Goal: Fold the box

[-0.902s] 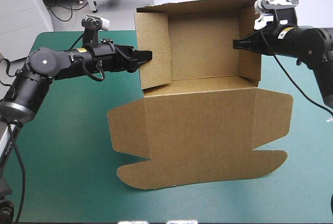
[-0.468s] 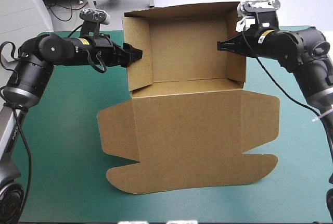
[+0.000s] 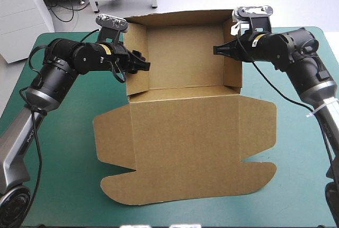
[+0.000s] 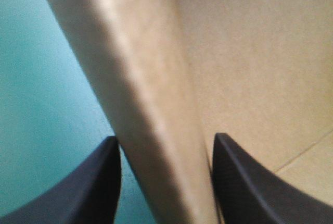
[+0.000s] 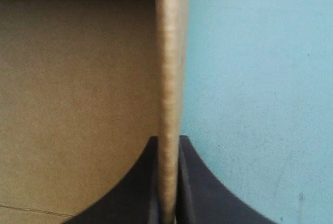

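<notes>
Within both jaws, upright box (image 3: 185, 127) walls.

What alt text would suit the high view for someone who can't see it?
A cut brown cardboard box lies on a teal-green table, far walls raised into an open tray, lid flat toward the camera. The black-fingered left hand is closing around one side wall and the right hand pinches the other.

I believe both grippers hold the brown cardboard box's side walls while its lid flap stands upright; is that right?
No: the high view shows the lid flap lying flat on the teal-green cover. Only the right gripper holds a side wall of the brown cardboard box; the left gripper is still closing around the other.
</notes>
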`<state>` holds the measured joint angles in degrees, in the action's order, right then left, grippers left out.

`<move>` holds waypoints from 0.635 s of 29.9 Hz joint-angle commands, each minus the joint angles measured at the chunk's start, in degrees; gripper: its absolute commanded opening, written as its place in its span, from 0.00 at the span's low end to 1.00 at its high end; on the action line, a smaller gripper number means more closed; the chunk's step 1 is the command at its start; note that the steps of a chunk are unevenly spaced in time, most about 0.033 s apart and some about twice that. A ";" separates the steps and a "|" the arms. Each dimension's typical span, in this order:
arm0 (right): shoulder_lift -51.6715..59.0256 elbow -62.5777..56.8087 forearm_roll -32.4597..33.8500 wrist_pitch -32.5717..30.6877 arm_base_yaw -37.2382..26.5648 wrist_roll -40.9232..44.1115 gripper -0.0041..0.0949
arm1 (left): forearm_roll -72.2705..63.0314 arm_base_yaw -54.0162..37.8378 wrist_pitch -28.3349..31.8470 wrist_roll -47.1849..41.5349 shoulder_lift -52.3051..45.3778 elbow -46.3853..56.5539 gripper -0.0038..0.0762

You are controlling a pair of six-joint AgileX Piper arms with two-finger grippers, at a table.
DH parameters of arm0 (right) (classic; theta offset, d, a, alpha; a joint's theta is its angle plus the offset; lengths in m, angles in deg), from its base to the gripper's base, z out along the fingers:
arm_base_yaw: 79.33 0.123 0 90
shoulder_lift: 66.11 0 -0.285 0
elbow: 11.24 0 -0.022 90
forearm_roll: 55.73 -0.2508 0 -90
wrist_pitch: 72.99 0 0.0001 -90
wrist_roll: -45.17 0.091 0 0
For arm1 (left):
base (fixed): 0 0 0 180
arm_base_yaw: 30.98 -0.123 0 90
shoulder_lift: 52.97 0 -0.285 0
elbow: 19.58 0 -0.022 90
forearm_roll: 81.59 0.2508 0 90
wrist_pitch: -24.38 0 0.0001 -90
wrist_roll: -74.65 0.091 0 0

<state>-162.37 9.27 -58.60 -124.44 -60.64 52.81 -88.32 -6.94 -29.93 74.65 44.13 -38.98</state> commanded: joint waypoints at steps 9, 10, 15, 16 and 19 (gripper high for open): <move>0.47 1.78 -1.48 -4.05 0.09 -0.44 0.02 | -1.05 0.29 2.47 0.00 -1.46 -1.89 0.01; -0.16 1.78 -1.48 -5.36 0.09 -1.02 0.02 | -1.05 0.29 2.48 0.00 -1.46 -1.89 0.01; -3.63 1.78 -1.75 -8.85 0.09 -1.97 0.02 | -0.86 0.29 0.71 0.00 0.22 -1.89 0.01; -4.44 1.78 -1.89 -8.99 0.09 -1.97 0.02 | -0.86 0.29 -0.27 0.00 0.95 -1.89 0.01; -6.50 1.78 -1.89 -10.15 0.09 -2.08 0.02 | -0.86 0.29 -4.06 0.00 3.99 -1.89 0.01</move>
<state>-168.98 9.51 -60.39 -134.71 -60.64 54.00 -84.61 -7.16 -35.31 71.08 48.99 -38.94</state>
